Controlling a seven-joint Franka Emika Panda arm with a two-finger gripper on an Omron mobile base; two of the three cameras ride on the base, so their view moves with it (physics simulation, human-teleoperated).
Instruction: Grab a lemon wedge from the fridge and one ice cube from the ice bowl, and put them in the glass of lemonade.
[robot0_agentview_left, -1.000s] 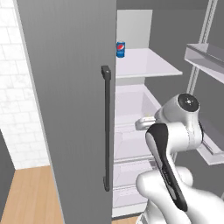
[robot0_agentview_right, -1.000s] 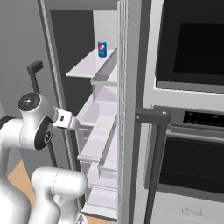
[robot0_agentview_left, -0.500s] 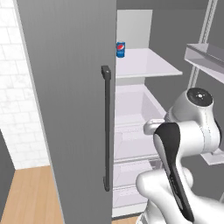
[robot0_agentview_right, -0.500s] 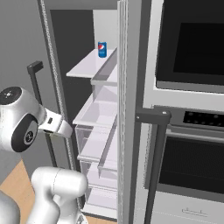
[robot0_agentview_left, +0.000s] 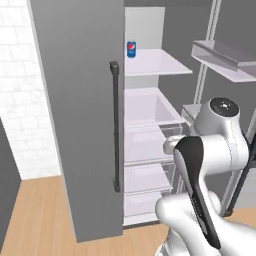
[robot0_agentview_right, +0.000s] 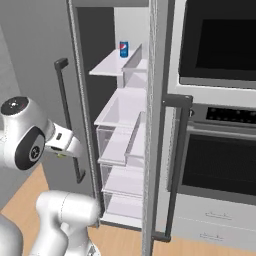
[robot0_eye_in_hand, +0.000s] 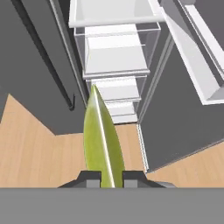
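The arm (robot0_agentview_left: 210, 150) was glossy white, built of fat rounded links — smooth shells with no cables or screws showing. A broad black strip ran lengthwise down one link, widening into a dark oval pad at its upper end. Some joints ended in round dark-grey caps with a small pale mark at the centre. Toward the hand (robot0_agentview_right: 62, 145) the casing narrowed into a short white block — two small dark spots dotted its side.

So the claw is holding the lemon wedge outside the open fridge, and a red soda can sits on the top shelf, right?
Not quite: the soda can is blue, as the left base view shows. The rest holds: the claw grips the lemon wedge outside the open fridge.
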